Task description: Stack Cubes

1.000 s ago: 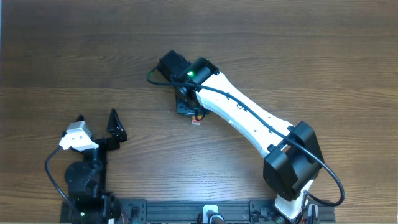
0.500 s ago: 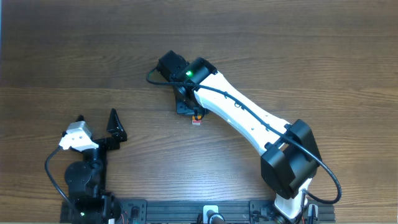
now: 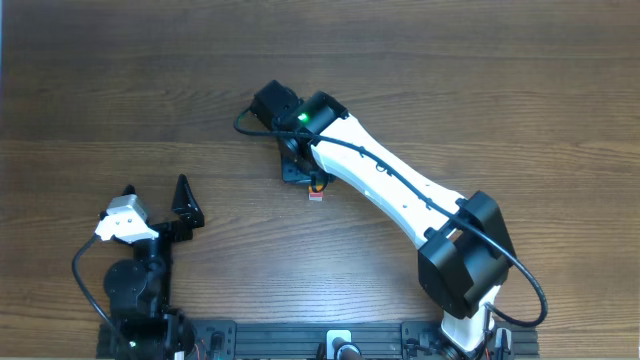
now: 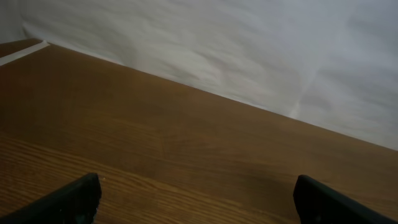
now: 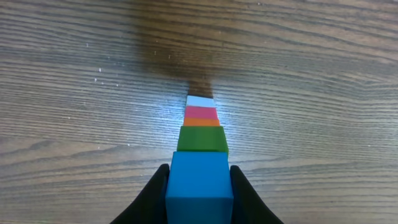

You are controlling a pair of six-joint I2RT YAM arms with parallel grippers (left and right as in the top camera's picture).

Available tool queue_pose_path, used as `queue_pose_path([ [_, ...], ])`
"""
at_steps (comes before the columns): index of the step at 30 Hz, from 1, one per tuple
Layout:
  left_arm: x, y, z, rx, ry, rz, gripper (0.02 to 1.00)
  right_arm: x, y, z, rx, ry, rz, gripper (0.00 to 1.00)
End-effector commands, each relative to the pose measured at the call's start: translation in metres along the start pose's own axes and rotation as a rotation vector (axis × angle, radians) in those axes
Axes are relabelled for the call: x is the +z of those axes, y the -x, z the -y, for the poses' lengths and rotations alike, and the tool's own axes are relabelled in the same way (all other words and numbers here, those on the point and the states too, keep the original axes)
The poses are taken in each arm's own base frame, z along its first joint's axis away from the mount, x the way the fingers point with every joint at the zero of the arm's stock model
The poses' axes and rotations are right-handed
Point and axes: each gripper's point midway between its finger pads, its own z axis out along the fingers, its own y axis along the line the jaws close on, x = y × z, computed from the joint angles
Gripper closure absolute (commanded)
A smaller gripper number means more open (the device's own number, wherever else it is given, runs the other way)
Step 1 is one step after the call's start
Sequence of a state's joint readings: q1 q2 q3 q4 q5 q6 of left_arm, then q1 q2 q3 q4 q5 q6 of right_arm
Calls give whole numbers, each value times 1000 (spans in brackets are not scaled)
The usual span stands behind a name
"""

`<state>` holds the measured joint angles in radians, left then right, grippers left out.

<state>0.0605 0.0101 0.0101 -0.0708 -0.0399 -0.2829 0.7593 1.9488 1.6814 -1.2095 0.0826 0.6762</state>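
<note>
The right gripper (image 5: pixel 199 176) was closed on the blue cube (image 5: pixel 199 194), with its two black fingers pressed against the cube's opposite sides. Compared with the frame one second before, the gripper had stayed at the same place near the middle of the table (image 5: pixel 74 74). Only the dark elbow joint of the right arm (image 3: pixel 465 262) had shifted a little toward the left. The blue cube sat at the top of a straight column. Below it were the green cube (image 5: pixel 201 139), then the orange cube (image 5: pixel 201 122), the red cube (image 5: pixel 201 112) and the white cube (image 5: pixel 199 101) at the bottom on the wood. All the cubes looked smooth and matte, with flat faces and sharp edges. In the top view a small red part of the stack (image 3: pixel 315 196) showed just beside the white arm. The table was dark brown wood with a fine long grain. The left gripper (image 3: pixel 155 188) was held above the table on the left, well apart from the stack, with its fingers (image 4: pixel 71 199) spread wide and holding nothing. A plain white wall (image 4: pixel 249 50) stood behind the table's far edge.
</note>
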Motion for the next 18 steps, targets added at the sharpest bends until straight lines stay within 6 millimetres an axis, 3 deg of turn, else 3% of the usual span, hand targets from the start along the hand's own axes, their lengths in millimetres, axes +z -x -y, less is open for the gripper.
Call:
queue_pose_path([
  [1,0,0,0,14,-1,4,18,8,6,0,-2,-22,4,882],
  [18,0,0,0,14,-1,4,18,8,5,2,-1,-28,-2,665],
])
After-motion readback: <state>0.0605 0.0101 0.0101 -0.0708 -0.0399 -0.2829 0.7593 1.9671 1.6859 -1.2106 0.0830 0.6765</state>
